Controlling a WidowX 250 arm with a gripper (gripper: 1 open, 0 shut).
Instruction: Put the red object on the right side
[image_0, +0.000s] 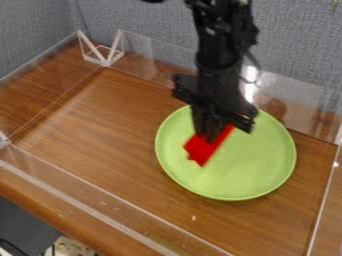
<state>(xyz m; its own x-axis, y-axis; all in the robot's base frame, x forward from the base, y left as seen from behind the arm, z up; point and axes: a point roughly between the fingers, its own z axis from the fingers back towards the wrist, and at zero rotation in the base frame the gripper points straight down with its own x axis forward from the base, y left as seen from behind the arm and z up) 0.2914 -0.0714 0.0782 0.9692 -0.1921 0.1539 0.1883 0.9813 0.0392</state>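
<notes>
The red object (206, 146) is a bright red bar, tilted, hanging just above the left half of the round lime-green plate (261, 170). My black gripper (217, 127) points straight down over the plate and is shut on the red object's upper end. The bar's lower end sticks out below the fingers toward the plate's left side. The fingertips themselves are partly hidden by the bar.
The plate lies on a wooden tabletop (94, 120) enclosed by low clear plastic walls (80, 205). A small white wire stand (100, 47) sits at the back left corner. Bare wood stretches left of the plate.
</notes>
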